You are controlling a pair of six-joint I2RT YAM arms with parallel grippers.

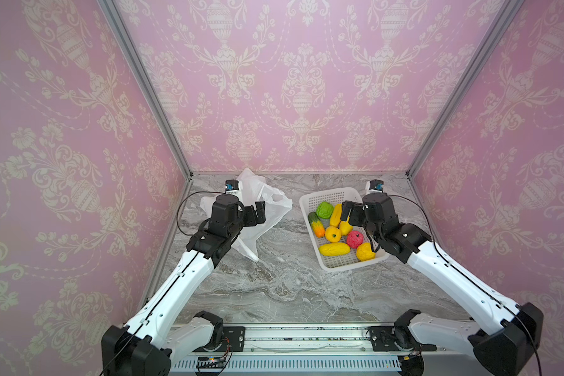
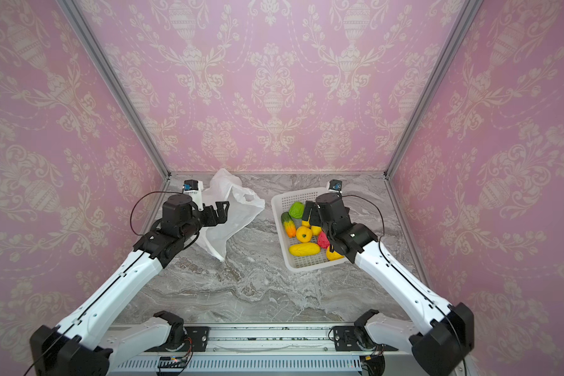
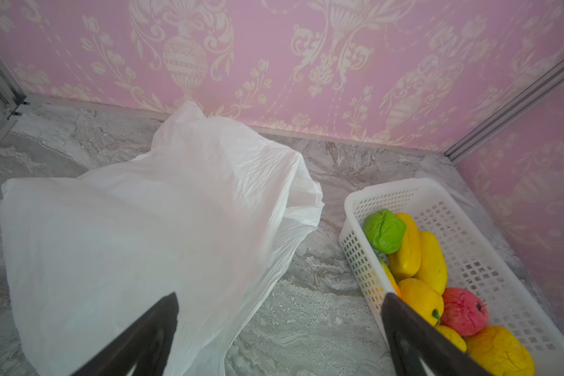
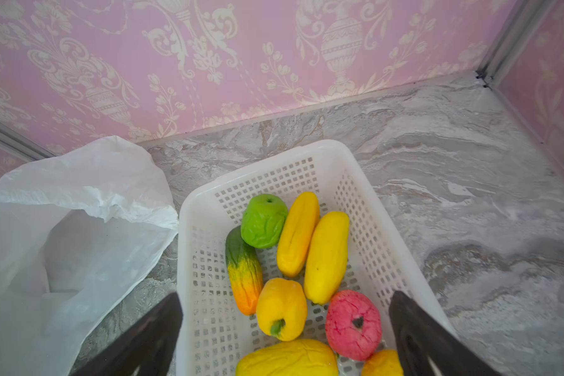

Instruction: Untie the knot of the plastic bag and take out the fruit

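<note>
Right wrist view gives the full spread: the fruit [image 4: 326,257], eight glossy pieces, all lying in the white perforated basket [image 4: 274,159]. The right claw [image 4: 285,298] hangs over them, fingers spread wide, gripping nothing. Left wrist view mostly hides the green-to-orange piece behind the basket wall, but it shows the plastic bag [image 3: 144,228] best: limp, crumpled, mouth open on the basket side, lying just beside the basket on the desk [image 3: 306,325]. The left claw [image 3: 280,296] hovers above it, equally wide, empty. In both top views the right arm [image 1: 437,260] covers the basket's right side. Grey marbled desk, pink damask wallpaper [image 1: 306,81] on three sides, aluminium posts [image 1: 144,81] in the corners, a metal rail [image 1: 306,338] along the front edge.
</note>
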